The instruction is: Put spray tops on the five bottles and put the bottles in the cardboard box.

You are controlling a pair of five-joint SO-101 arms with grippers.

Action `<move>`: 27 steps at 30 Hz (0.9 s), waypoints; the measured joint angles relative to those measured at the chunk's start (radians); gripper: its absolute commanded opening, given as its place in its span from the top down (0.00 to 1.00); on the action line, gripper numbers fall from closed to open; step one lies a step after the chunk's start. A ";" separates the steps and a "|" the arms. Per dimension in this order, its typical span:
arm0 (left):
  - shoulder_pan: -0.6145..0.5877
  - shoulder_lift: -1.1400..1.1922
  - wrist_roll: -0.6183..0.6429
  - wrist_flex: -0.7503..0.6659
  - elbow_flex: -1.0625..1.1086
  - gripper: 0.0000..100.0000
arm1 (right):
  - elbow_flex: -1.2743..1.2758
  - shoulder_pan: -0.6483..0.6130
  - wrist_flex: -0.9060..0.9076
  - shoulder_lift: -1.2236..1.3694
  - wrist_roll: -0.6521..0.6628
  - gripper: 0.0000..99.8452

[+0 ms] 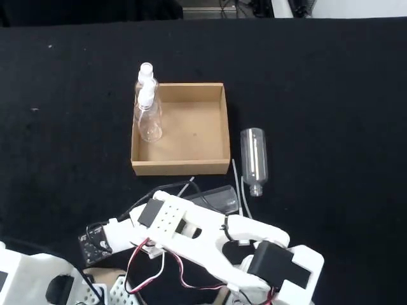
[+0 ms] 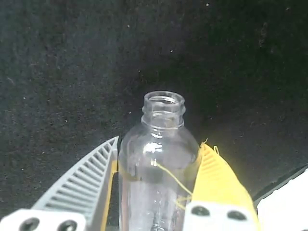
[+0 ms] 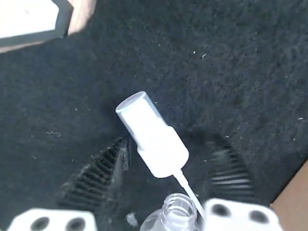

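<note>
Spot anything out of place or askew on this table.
One clear bottle lies uncapped on its side on the table, right of the cardboard box. In the right wrist view a spray top sits tilted, not seated on the nearby bottle neck.

Left claw: closed on a bottle just below its neck, with a grey ribbed finger and a yellow finger pressed to opposite sides.
Right claw: dark ribbed fingers spread (a wide gap between them), aimed downward.
White arm: stretched low and nearly level; it is the right arm.
</note>
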 measured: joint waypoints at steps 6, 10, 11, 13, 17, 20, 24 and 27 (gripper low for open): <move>-0.002 0.000 0.000 0.000 -0.005 0.97 | 0.000 0.000 0.000 0.000 -0.003 0.99; -0.002 0.000 0.000 0.000 -0.005 0.97 | -0.029 0.038 0.000 0.002 -0.029 0.99; -0.002 0.000 0.000 0.000 -0.005 0.97 | -0.046 0.058 0.000 0.002 -0.031 0.99; -0.002 0.000 0.000 0.000 -0.005 0.97 | -0.078 0.097 0.000 -0.002 -0.032 0.99; -0.002 0.000 0.000 0.000 -0.005 0.97 | -0.144 0.141 0.034 -0.080 -0.072 0.99; -0.002 0.000 0.000 0.000 -0.005 0.97 | -0.196 0.143 0.084 -0.201 -0.163 0.99; 0.008 0.000 0.000 0.000 -0.005 0.97 | -0.267 0.150 0.152 -0.379 -0.319 0.99; 0.041 0.000 0.005 0.000 -0.005 0.97 | -0.334 0.147 0.224 -0.493 -0.430 0.99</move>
